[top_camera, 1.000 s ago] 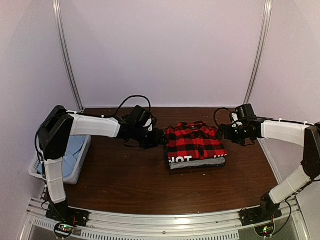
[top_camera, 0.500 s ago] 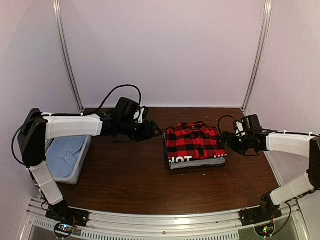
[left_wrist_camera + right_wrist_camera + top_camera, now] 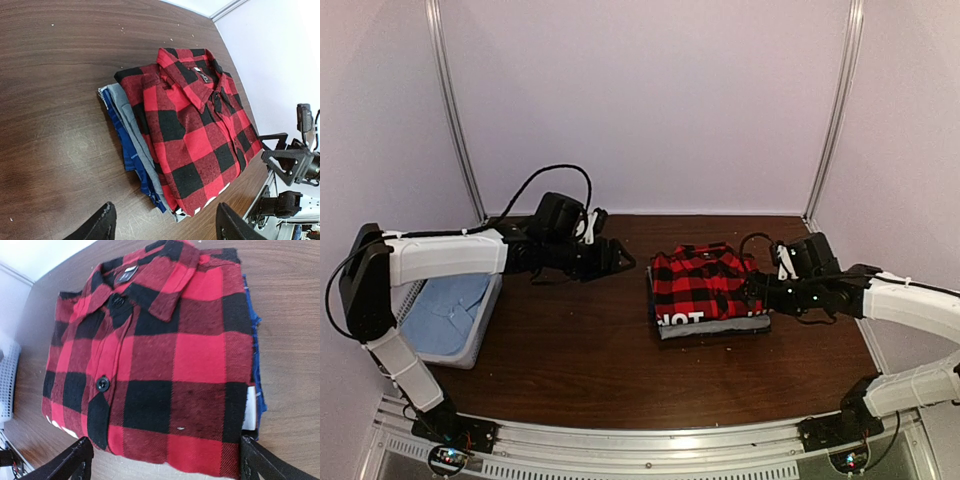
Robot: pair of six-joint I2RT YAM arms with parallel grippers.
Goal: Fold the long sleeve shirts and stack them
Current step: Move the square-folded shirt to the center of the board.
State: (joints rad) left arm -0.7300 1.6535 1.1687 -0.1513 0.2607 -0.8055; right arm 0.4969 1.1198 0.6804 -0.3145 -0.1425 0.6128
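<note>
The long sleeve shirts lie folded in one stack mid-table. The red-and-black flannel (image 3: 708, 283) (image 3: 195, 130) (image 3: 160, 355) is on top, its white letters at the front edge. Under it the grey shirt (image 3: 720, 326) (image 3: 131, 125) shows only as a thin edge. My left gripper (image 3: 620, 258) (image 3: 162, 227) is open and empty, a short way left of the stack. Open and empty too, my right gripper (image 3: 752, 290) (image 3: 165, 465) sits close to the stack's right edge, and the flannel fills its view.
A blue cloth (image 3: 125, 147) (image 3: 252, 320) sticks out from the bottom of the stack. A white basket (image 3: 478, 335) holding light blue cloth (image 3: 445, 310) stands at the table's left edge. Purple walls enclose the back and sides.
My left gripper has drawn back leftward from the stack. The right arm has dropped lower and brought its gripper nearer to the stack's right edge. The stack has not moved.
</note>
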